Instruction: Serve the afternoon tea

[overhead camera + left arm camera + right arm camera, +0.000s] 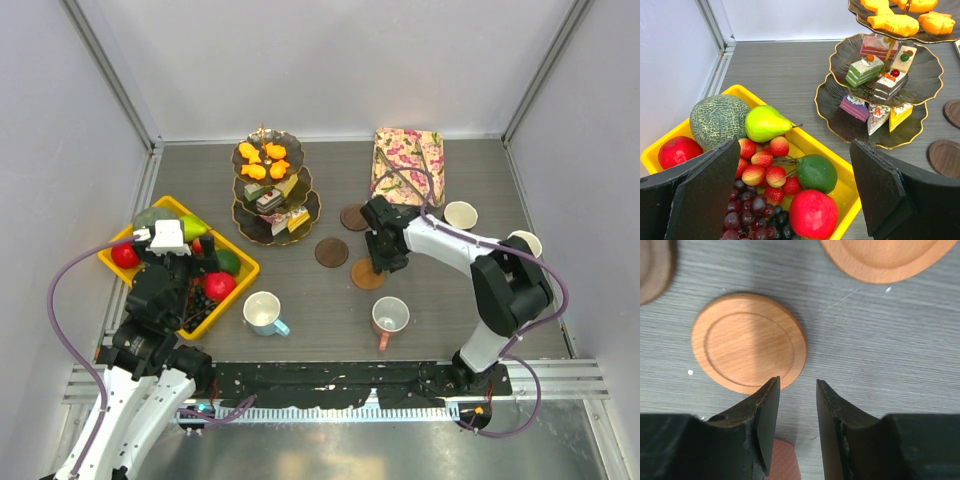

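Observation:
The dark three-tier stand stands at the back centre, with orange pastries on its top tier and cake slices on the lower tiers. It also shows in the left wrist view. A white mug and a pinkish mug stand near the front. Two black mugs with cream insides stand at the right. My right gripper is slightly open and empty, low over the table beside a light wooden coaster. My left gripper is wide open above the fruit.
A yellow crate of fruit and vegetables sits at the left under my left gripper. Two dark coasters lie between the stand and my right gripper. A floral box lies at the back right. White walls enclose the table.

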Available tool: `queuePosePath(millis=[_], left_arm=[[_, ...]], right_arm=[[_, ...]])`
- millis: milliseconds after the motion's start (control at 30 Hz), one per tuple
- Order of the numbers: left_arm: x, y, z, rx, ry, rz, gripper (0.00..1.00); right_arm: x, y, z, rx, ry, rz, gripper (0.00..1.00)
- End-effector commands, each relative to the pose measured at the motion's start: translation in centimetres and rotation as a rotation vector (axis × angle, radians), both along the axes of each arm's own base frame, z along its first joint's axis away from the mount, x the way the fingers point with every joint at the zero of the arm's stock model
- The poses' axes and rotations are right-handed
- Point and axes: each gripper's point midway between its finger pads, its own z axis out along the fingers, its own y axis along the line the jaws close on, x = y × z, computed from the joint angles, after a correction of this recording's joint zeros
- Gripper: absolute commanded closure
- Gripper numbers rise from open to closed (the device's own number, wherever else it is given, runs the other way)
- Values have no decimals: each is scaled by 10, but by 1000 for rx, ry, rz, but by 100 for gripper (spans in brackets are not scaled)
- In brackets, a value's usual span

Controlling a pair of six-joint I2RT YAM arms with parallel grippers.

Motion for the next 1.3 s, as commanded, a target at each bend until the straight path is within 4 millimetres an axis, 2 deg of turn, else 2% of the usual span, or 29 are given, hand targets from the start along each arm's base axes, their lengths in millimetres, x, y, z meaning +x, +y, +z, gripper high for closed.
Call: queuePosePath(millis=[0, 100, 167, 500, 633, 933, 1267], left_arm=[[2, 0, 12, -16, -50, 4, 1], [1, 1, 14, -17, -57, 3, 1], [1, 1, 14, -19, -57, 4, 1], [0, -1, 16, -24, -65, -6, 1], [0, 0, 16, -24, -65, -4, 1], [0, 0, 15, -23, -62, -1, 1], [1, -1, 14, -21, -58, -4, 1]], right_arm=[[32, 5, 68, 37, -201, -13, 57], [38, 6, 92, 63, -252, -17, 56], [36, 5, 93, 64, -247, -19, 56], [-22, -6, 31, 69, -71, -18, 56], [-34, -5, 18, 72, -34, -5, 56], [-32, 10, -3, 60, -8, 15, 59], [-22, 17, -5, 58, -32, 9, 60]])
